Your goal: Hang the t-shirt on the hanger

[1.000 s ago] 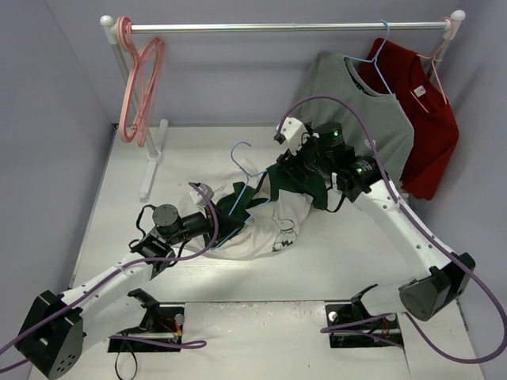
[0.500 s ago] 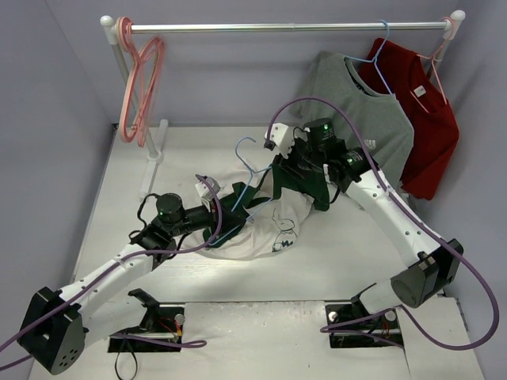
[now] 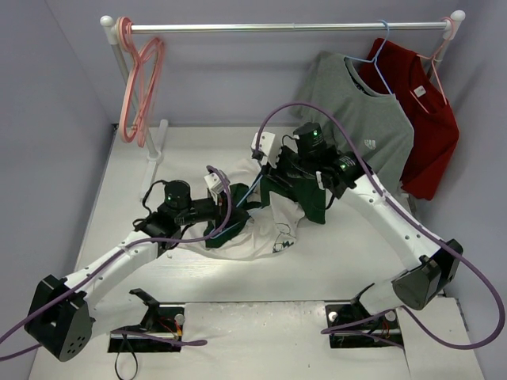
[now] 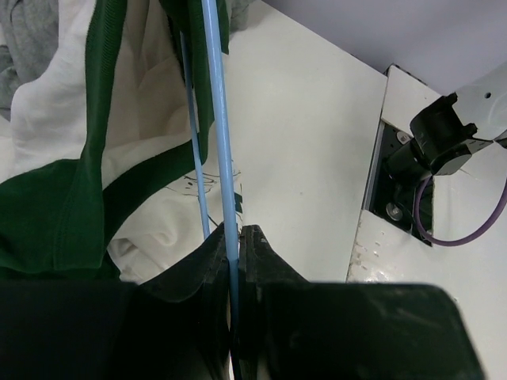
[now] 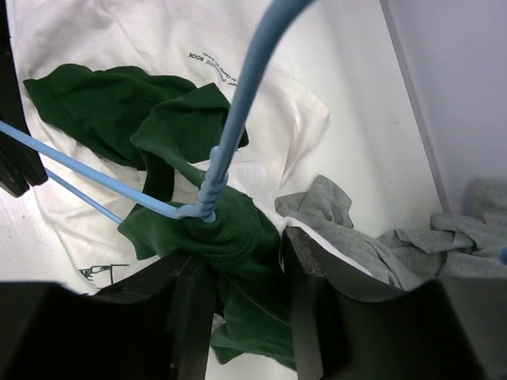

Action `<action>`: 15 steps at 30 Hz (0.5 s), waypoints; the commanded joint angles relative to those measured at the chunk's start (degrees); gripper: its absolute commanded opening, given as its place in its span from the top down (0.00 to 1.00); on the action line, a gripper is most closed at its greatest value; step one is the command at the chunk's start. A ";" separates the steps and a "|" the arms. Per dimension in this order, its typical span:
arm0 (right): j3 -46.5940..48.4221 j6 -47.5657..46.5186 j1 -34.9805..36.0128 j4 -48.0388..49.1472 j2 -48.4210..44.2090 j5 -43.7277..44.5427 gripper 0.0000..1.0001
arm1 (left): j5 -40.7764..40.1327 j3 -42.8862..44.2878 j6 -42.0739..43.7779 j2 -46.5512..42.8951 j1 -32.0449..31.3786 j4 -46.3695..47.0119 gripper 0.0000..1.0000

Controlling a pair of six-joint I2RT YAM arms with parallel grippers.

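Left gripper (image 4: 235, 237) was pinched tight on the hanger (image 4: 215, 119) wire. Right gripper (image 5: 242, 293) was narrowed onto the green collar (image 5: 230, 229), with the hook (image 5: 253, 71) already out through the neck hole. Shirt (image 5: 158, 39) lay crumpled in the middle of the table (image 4: 317, 158), hanger arms partly inside.

Judgement: left should hold the wire until right closes on the collar at the twisted neck, then let go. Go slowly, the ribbed knit could snag there.

Wire was thin, smooth and springy-looking. Cotton was soft, limp and bunched.
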 commanded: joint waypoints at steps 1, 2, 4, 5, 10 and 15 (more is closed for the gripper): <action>1.70 2.19 0.82 3.13 -3.11 -5.18 0.65 | 2.32 5.45 2.81 -0.75 -0.49 5.63 1.00; 1.17 2.19 0.73 3.21 -3.37 -4.92 0.68 | 2.14 5.71 2.98 -0.75 -0.49 5.19 1.00; 0.73 2.19 0.73 3.39 -3.72 -4.48 0.82 | 1.88 5.89 3.68 -0.93 -0.40 4.32 1.00; 0.38 2.19 0.64 3.30 -4.25 -4.04 0.93 | 1.27 6.33 4.38 -1.10 -0.49 3.01 1.00; -1.29 1.58 0.73 4.00 -6.62 0.26 1.00 | -8.99 8.69 6.58 -2.51 -0.31 -5.68 1.00; -4.19 1.40 0.64 7.08 -11.35 6.06 1.00 | -25.16 12.48 5.45 -3.39 0.21 -10.71 0.48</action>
